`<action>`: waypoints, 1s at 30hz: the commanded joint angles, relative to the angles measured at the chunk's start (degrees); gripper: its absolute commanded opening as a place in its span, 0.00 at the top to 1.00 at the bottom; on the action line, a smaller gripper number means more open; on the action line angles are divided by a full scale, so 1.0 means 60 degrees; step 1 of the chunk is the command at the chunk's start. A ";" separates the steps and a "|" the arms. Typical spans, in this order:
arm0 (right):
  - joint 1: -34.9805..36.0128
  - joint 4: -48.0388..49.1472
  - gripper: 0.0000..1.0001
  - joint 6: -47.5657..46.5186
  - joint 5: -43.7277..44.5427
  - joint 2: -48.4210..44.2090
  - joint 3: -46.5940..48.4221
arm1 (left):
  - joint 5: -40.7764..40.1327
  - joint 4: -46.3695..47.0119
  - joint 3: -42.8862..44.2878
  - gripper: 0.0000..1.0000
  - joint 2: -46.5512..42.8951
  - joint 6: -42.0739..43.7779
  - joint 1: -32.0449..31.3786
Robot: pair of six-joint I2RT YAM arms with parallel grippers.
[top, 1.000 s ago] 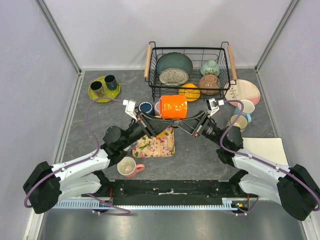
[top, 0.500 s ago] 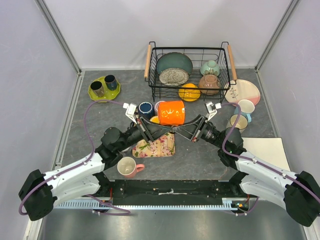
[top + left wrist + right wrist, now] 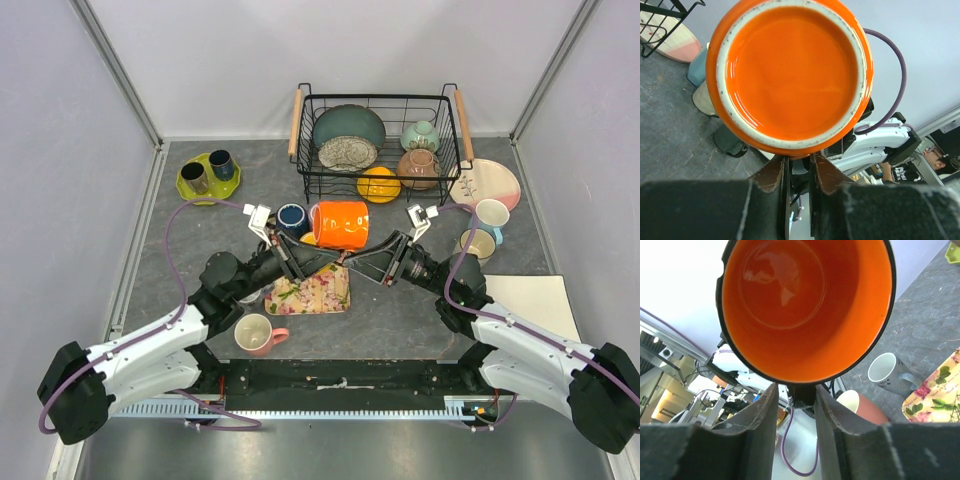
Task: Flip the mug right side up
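Nearest, my left gripper (image 3: 797, 162) sits under the mug's (image 3: 343, 222) base, fingers almost together; I cannot tell whether they pinch it. My right gripper (image 3: 796, 390) faces the open mouth and is opening at the rim. The mug hangs sideways between them, lengthwise left to right, above the tray (image 3: 310, 293). It is glossy orange with a pale base ring.
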 commanded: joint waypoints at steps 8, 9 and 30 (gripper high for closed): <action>0.0055 -0.0445 0.49 -0.0529 -0.1055 -0.0275 0.0679 | -0.1294 -0.0672 0.0562 0.98 -0.0964 0.1524 0.0291; 0.0055 -0.0841 0.48 -0.0749 -0.0998 -0.0334 0.0738 | -0.1382 -0.1198 0.0709 0.98 -0.1053 0.1774 0.0291; 0.0055 -0.7173 0.47 -0.4779 0.0219 -0.1302 0.2043 | -0.5701 -1.2696 0.4751 0.98 -0.0983 0.5908 0.0423</action>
